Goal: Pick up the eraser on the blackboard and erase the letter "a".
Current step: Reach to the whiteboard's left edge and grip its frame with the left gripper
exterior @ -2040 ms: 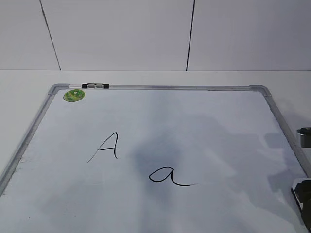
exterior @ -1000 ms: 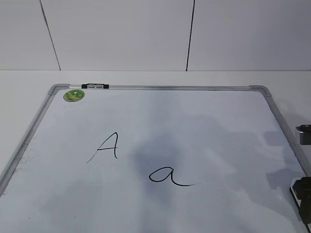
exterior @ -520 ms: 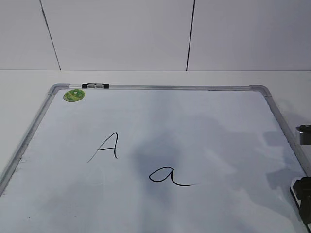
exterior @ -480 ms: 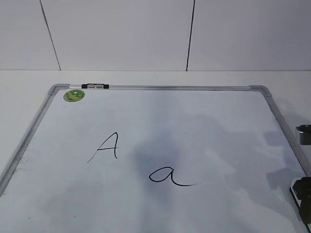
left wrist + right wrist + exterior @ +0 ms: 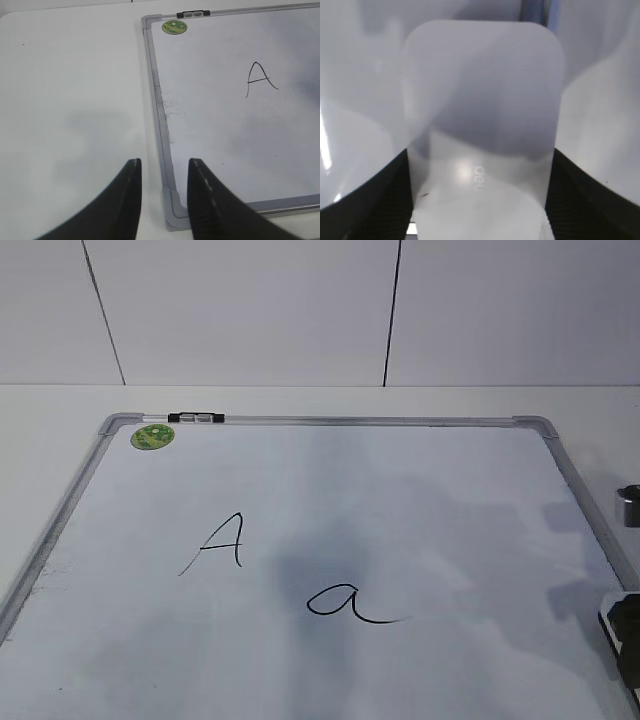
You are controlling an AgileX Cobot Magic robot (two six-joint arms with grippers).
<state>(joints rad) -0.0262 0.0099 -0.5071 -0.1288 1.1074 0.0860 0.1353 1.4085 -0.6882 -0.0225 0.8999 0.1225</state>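
Observation:
The blackboard point(image 5: 420, 490) lies flat on the table, and its left part shows in the left wrist view point(image 5: 215, 130). The letter "a" point(image 5: 345, 602) is written in black near the board's front middle. The eraser point(image 5: 480, 100) fills the right wrist view, white top up, and my right gripper point(image 5: 480, 152) is shut on its two long sides. In the exterior view only a dark piece of this gripper point(image 5: 622, 638) shows, at the board's right edge. My left gripper point(image 5: 163, 165) is open and empty above the board's near left corner.
A capital "A" point(image 5: 222, 540) is written to the left of the "a". A round green sticker point(image 5: 152, 436) and a small black-and-clear clip point(image 5: 196, 418) sit at the board's far left corner. White table surrounds the board, and a white wall stands behind it.
The dark piece of the right gripper at the board's right edge has shifted slightly up and to the right. The shadows on the board moved a little. The letters are unchanged.

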